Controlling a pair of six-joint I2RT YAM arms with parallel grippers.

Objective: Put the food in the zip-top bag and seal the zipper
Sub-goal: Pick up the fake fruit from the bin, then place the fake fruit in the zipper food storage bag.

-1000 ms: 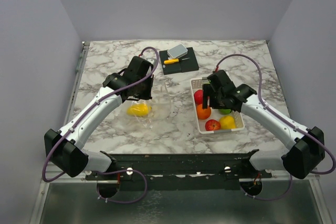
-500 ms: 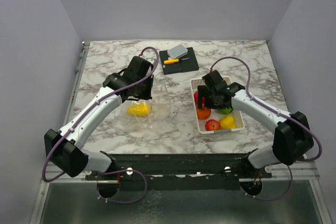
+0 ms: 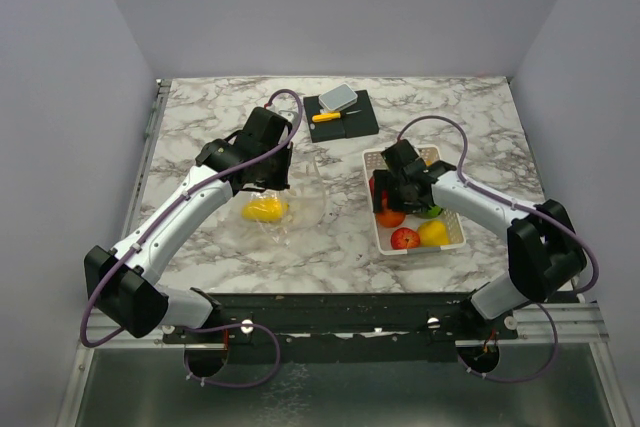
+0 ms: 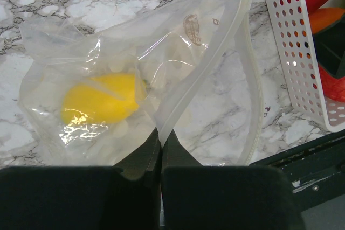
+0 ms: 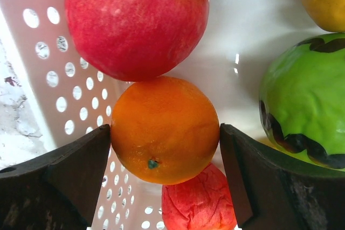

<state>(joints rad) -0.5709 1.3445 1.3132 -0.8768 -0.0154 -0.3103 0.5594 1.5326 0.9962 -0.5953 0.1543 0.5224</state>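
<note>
The clear zip-top bag (image 3: 300, 197) lies left of centre with one yellow fruit (image 3: 264, 209) inside; both show in the left wrist view, the bag (image 4: 161, 52) and the fruit (image 4: 99, 98). My left gripper (image 3: 275, 182) (image 4: 160, 133) is shut on the bag's whitish zipper (image 4: 205, 63), holding that edge up so the mouth gapes. The white basket (image 3: 375, 159) holds a red apple (image 5: 135, 20), an orange (image 5: 165, 127), a green fruit (image 5: 302, 100), a wrinkled red fruit (image 5: 199, 203) and a yellow fruit (image 3: 434, 234). My right gripper (image 3: 390, 209) (image 5: 165, 133) is down in the basket, its fingers touching both sides of the orange.
A black board (image 3: 355, 122) at the back centre carries a yellow-handled knife (image 3: 325, 116) and a grey block (image 3: 338, 97). The basket's perforated wall (image 5: 54, 68) is close to my right gripper's left finger. The table's front edge (image 4: 302, 171) runs just beyond the bag.
My right arm has swung left and lowered into the basket, and its fingers now bracket the orange. My left arm and the bag have not moved.
</note>
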